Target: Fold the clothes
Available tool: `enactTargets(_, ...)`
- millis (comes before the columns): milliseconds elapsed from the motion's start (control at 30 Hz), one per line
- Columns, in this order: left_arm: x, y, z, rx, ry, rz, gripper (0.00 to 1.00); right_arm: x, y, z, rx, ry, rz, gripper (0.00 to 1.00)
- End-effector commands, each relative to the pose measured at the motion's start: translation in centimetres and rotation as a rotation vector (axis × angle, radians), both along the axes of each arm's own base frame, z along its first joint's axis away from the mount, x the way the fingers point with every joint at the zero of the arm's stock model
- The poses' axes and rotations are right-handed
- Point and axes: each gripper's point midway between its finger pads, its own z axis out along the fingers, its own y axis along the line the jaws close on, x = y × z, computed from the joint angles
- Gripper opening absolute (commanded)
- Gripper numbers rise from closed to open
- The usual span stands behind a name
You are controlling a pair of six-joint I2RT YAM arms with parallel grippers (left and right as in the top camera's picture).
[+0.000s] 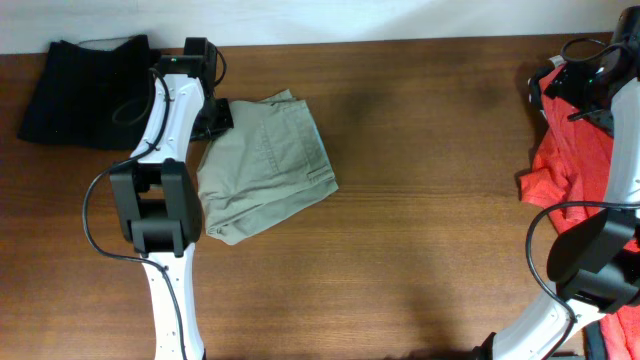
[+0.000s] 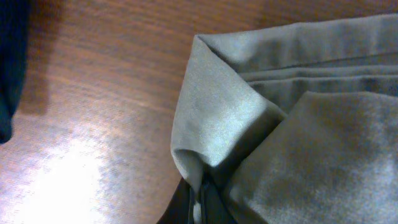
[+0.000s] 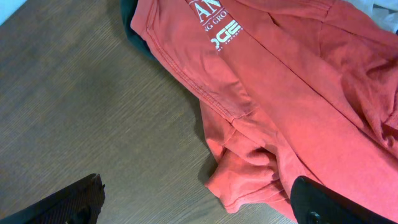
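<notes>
Khaki cloth of the shorts is seen closest in the left wrist view. One folded corner is drawn down between the dark fingers of the left gripper, whose jaws are pressed together on it. Beyond that corner, layered folds of the shorts are spread over the brown wooden table.

In the right wrist view, the right gripper is held spread wide, one finger at each lower corner of the picture. The wood and the rumpled hem of the red T-shirt are seen between the fingers. Farther up the T-shirt, white printed lettering is seen.

From overhead, the shorts are found lying folded on the left half of the table, gripped at their upper left corner. The black garment is laid flat beyond the left arm, at the far left corner. The T-shirt is heaped at the right edge, well apart from the shorts.
</notes>
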Motion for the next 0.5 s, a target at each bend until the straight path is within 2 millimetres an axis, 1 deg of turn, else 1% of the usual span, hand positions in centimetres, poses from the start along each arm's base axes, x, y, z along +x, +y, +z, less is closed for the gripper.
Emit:
enactTargets(0,-1.0,1.4,2.4,0.090,-0.004,0.096,0.01,0.0,0.0,0.5,-0.009,-0.009,-0.006,0.99)
enactTargets(33,-2.1,2.1,2.7,0.137,0.026,0.155,0.01,0.0,0.0,0.5,-0.009,-0.009,-0.006,0.99)
enactTargets(67,-3.6,2.3,2.8,0.166,0.075,0.192,0.01,0.0,0.0,0.5,-0.009,-0.009,-0.006,0.98)
enactTargets(200,-8.6,2.5,3.3,0.205,0.254,0.301,0.01,0.0,0.0,0.5,-0.009,-0.009,-0.006,0.99)
enactTargets(300,-10.5,2.5,4.0,0.241,0.329,0.305,0.01,0.0,0.0,0.5,-0.009,-0.009,-0.006,0.99)
enactTargets(367,-10.5,2.1,4.0,0.252,0.326,0.290,0.01,0.0,0.0,0.5,-0.009,-0.009,-0.006,0.99)
enactTargets(400,-10.4,2.3,4.1,0.268,0.320,0.285,0.04,0.0,0.0,0.5,-0.009,-0.009,-0.006,0.99)
enactTargets(433,-10.2,3.1,4.3,0.314,0.304,0.281,0.38,0.0,0.0,0.5,-0.009,-0.009,-0.006,0.99)
enactTargets(467,-10.0,3.8,4.5,0.344,0.294,0.281,0.61,0.0,0.0,0.5,-0.009,-0.009,-0.006,0.99)
